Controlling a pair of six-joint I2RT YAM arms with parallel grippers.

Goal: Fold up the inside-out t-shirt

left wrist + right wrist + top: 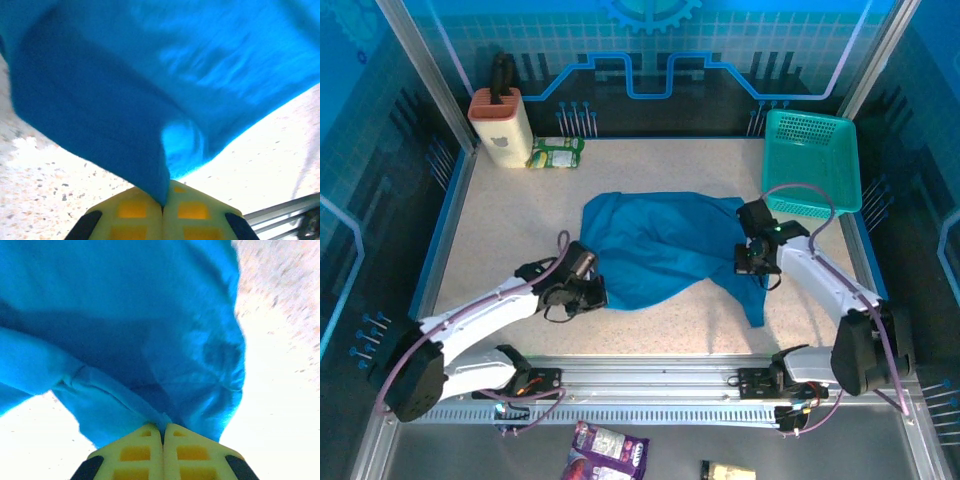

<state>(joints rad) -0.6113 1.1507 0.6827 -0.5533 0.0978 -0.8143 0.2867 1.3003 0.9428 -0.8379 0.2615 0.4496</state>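
The blue-teal t-shirt (pixel 660 245) lies rumpled in the middle of the table, with a strip trailing toward the front right. My left gripper (pixel 588 290) is at the shirt's near-left edge, shut on a fold of the cloth (pixel 145 150) that runs down between its yellow fingers (pixel 135 212). My right gripper (pixel 756 262) is at the shirt's right side, also shut on the fabric (pixel 150 340), which bunches into the seam between its yellow fingers (pixel 190 452). The cloth fills much of both wrist views.
A teal mesh basket (pixel 812 160) stands at the back right, just behind the right arm. A knife block (pixel 502 125) and a green packet (pixel 557 152) sit at the back left. Blue walls ring the table (pixel 520 230). Snack packets (pixel 608 452) lie in front of the rail.
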